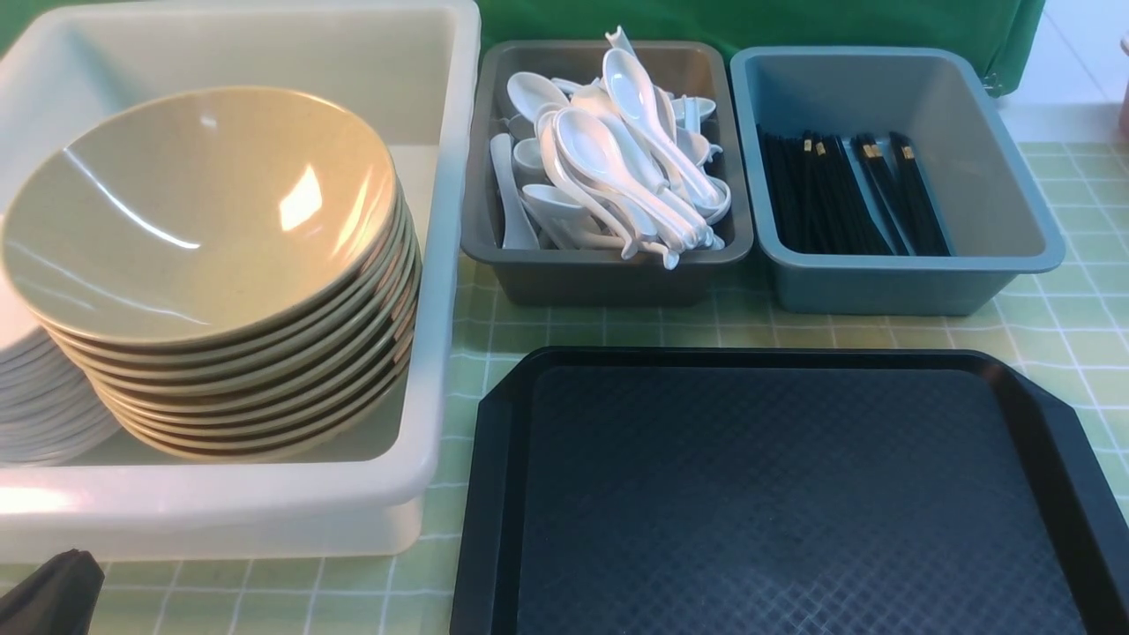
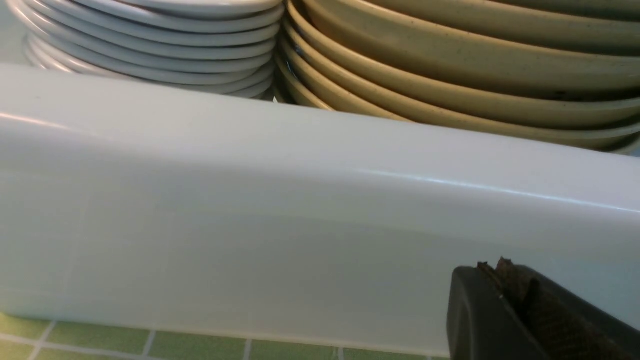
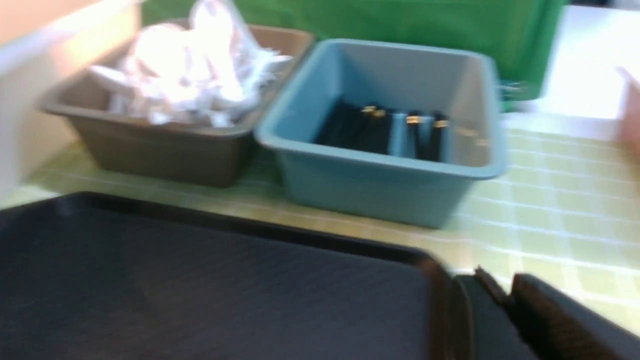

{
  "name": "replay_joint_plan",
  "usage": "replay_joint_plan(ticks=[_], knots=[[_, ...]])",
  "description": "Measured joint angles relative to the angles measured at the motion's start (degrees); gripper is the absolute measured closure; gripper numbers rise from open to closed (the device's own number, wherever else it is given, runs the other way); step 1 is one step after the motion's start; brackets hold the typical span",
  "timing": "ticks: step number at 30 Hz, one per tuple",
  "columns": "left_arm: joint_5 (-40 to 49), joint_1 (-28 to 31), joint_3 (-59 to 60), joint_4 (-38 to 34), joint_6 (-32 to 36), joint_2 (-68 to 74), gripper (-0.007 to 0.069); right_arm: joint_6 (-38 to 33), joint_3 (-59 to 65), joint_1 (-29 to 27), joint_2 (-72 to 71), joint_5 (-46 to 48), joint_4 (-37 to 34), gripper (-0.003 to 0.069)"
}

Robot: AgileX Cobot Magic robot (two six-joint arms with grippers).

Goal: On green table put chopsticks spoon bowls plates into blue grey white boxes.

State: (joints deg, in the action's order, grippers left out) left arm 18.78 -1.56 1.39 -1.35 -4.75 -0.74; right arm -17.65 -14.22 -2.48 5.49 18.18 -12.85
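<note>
On the green table (image 1: 1058, 326) a large white box (image 1: 441, 265) holds a stack of tan bowls (image 1: 194, 212) and, beside it at the far left, a stack of white plates (image 1: 35, 388). The grey box (image 1: 600, 282) is piled with white spoons (image 1: 609, 159). In the blue box (image 1: 900, 287) lie black chopsticks (image 1: 838, 194). My left gripper (image 2: 492, 265) is shut and empty, low in front of the white box's near wall (image 2: 300, 200). My right gripper (image 3: 500, 285), blurred, hangs by the black tray's corner with its jaws almost together and nothing between them.
A flat black tray (image 1: 776, 494) with a textured floor lies in front of the grey and blue boxes. A green cloth backdrop (image 1: 794, 22) hangs behind the boxes. Bare green table shows to the right of the blue box (image 3: 370, 190).
</note>
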Motion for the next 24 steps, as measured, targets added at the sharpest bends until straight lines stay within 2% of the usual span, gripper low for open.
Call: replay_joint_plan(ticks=[5, 10, 24], knots=[[0.00, 0.00, 0.00, 0.00, 0.00, 0.00, 0.0626, -2.52, 4.90, -3.31, -3.26, 0.38, 3.37, 0.0557], [0.00, 0.00, 0.00, 0.00, 0.00, 0.00, 0.0626, -3.24, 13.88, -3.54, -6.01, 1.41, 4.13, 0.0557], [-0.02, 0.00, 0.00, 0.00, -0.07, 0.00, 0.0626, -1.76, 14.37, -3.23, -6.09, -0.80, 4.14, 0.0545]])
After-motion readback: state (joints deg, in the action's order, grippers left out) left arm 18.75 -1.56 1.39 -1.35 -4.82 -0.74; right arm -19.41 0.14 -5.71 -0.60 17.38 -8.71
